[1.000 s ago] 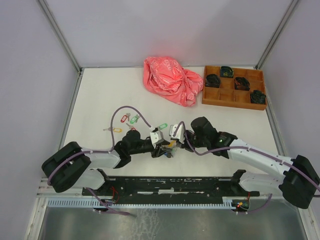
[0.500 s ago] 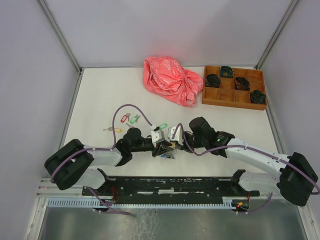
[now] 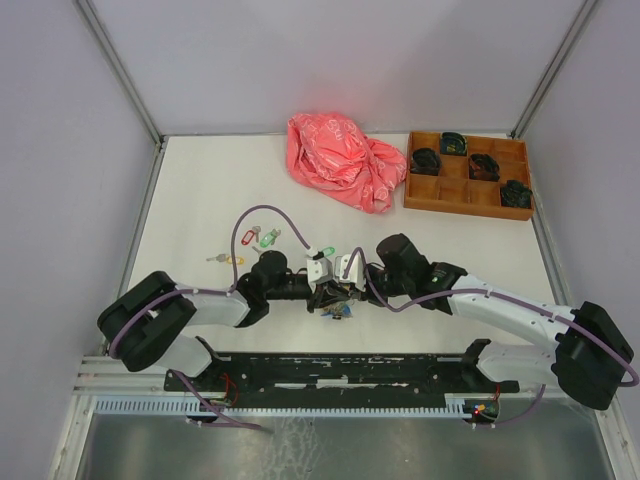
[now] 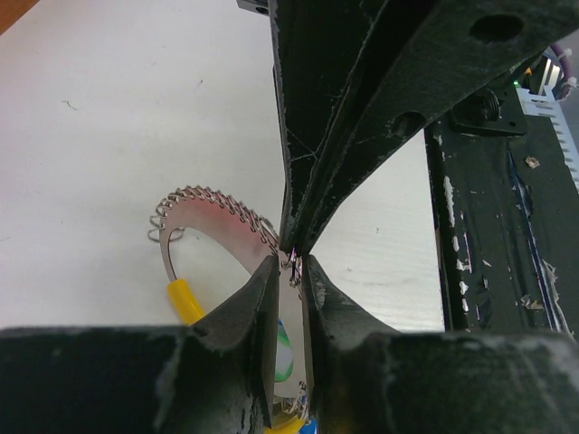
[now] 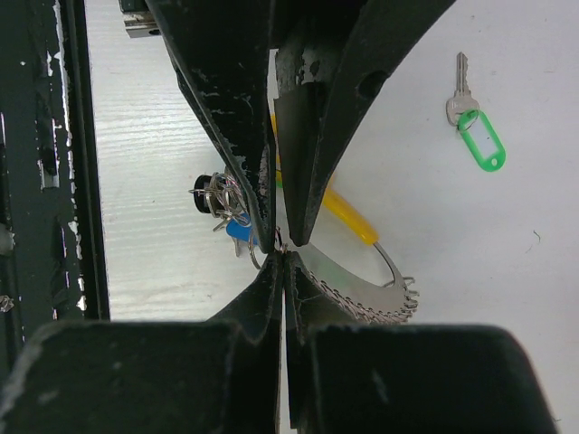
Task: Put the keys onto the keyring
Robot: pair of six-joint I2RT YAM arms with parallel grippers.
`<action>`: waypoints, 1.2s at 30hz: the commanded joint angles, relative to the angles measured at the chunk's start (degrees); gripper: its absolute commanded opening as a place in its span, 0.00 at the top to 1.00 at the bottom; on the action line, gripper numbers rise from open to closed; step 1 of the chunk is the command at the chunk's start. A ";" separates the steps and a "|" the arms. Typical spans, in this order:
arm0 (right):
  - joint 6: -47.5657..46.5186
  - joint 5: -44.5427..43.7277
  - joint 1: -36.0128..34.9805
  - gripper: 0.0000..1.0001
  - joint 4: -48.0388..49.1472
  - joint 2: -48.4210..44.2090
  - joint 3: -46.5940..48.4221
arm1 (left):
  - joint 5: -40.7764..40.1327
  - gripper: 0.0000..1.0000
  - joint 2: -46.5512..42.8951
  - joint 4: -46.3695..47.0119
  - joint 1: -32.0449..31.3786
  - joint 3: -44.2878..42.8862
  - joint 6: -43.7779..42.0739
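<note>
I'm seeing a white surface (image 3: 200,190), and the keyring (image 4: 213,212) is silvery with a yellow band (image 4: 184,298). The green-tagged key (image 5: 479,140) really pops. There's a blue tag (image 5: 237,231) too, plus a red tag (image 3: 250,237) and a yellow tag (image 3: 235,260), both tiny. Both the left tool (image 4: 289,271) and right tool (image 5: 282,258) are black, scuffed whitish. The bag (image 3: 345,160) is pinkish-red, the tray (image 3: 455,191) brown, the bundles (image 3: 425,158) black and the cables (image 3: 255,212) purple.

White tabletop (image 3: 200,190) carries a crumpled pink bag (image 3: 340,160) at far centre, a wooden compartment tray (image 3: 460,207) at far right, loose tagged keys (image 3: 262,238) left of centre, a green-tagged key (image 3: 323,251) near them, and the keyring (image 4: 213,221) near-centre.
</note>
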State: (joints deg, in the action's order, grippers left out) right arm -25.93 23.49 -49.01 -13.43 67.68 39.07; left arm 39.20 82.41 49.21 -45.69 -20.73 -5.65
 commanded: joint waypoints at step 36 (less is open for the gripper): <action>8.99 -6.84 -0.12 0.61 4.29 -8.29 -1.75 | -6.23 0.97 -4.67 -4.59 1.14 -2.03 -3.25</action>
State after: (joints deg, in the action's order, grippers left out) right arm -22.90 21.41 -49.01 -12.36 63.90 38.52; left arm 35.97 80.27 43.29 -44.69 -21.61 -5.41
